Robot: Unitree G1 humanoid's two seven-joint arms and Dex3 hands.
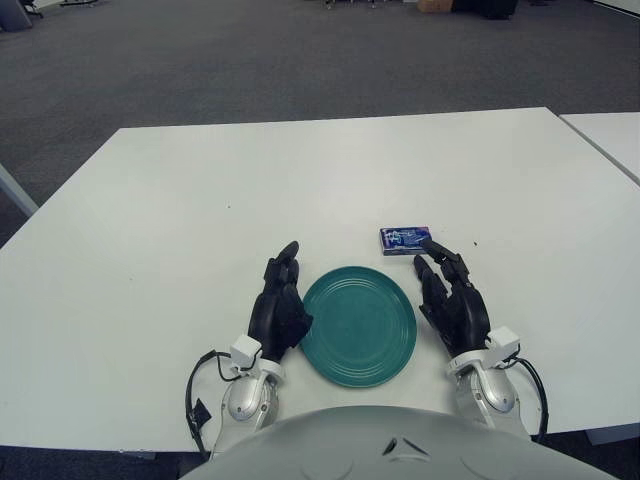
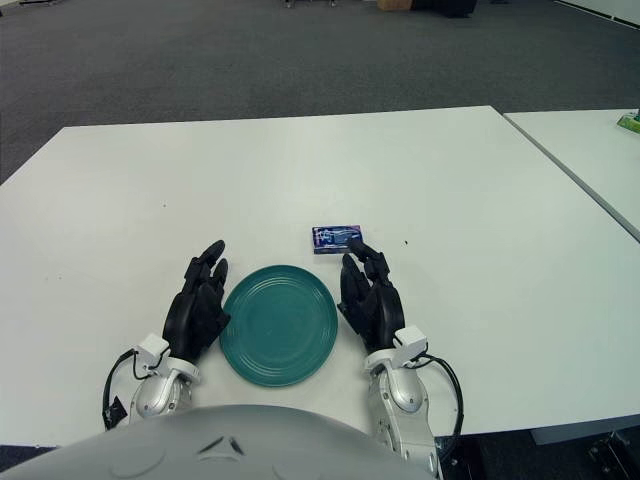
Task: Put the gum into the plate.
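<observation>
Gum point(image 1: 405, 240), a small dark blue pack, is being shown lying flat on the white table point(image 1: 150, 230), just beyond and to the right of the green plate point(image 1: 358, 325), and apart from its rim. Nothing is being carried inside the plate, so the task is being judged as not yet begun in any lasting sense: the pack is yet to be picked up, moved across and set down.

The right hand point(image 1: 452, 300) is being held just right of the plate, with its fingers extended forward and only loosely relaxed; nothing is being grasped by it. Its fingertips point(image 1: 432, 250) are being seen right next to the near edge of the pack, and whether contact is being made cannot be told from either view. The left hand point(image 1: 280, 305) is being shown at the left edge of the plate, fingers likewise stretched out and holding nothing.

As a judgement, the reach toward the pack is being taken as the step in hand. What is being left over is the closing of the fingers around the flat pack, which is likely to be awkward given how low it lies, then the short carry leftward and the release over the plate.
</observation>
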